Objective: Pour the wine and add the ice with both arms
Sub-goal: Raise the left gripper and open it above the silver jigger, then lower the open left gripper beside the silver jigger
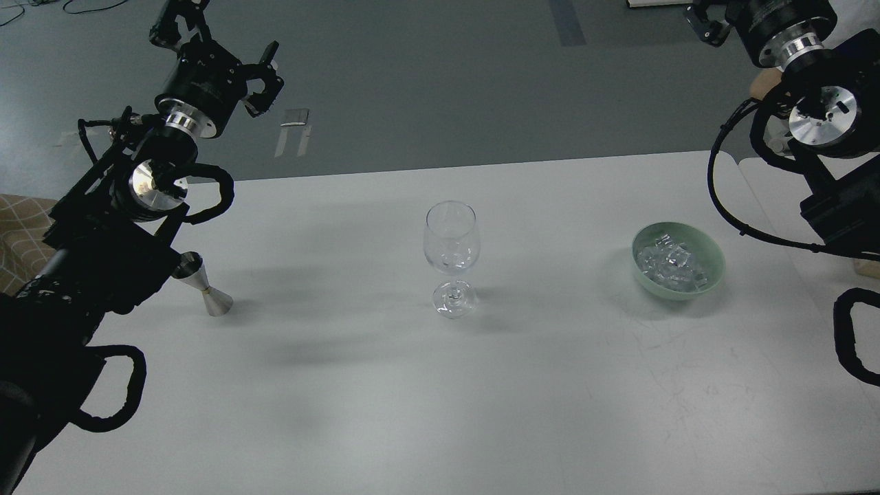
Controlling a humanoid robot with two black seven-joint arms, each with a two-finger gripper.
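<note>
From the head view, a clear wine glass (451, 258) stands upright in the middle of the white table (385, 412), and it looks empty. To the right of the glass, well apart from it, sits a green bowl (678, 260) with the ice (670, 265) piled inside. To the left of the glass, also well apart, stands a small silver measuring cup (203, 285), partly hidden behind the left arm (103, 240).

The left claw (220, 51) is held high, far back and left of the glass. It holds nothing, and its fingers stand wide open. The right claw (708, 20) is up in the far corner, back and right of the glass. It is small and partly cut off, so nobody can tell if it is wide or narrow.

Nothing looks poured or dropped in yet. The first step is likely a reach for the silver cup. To do it well, the left claw should come down slowly, stay clear of the thin glass, and grip the cup at its narrow middle so nothing spills
</note>
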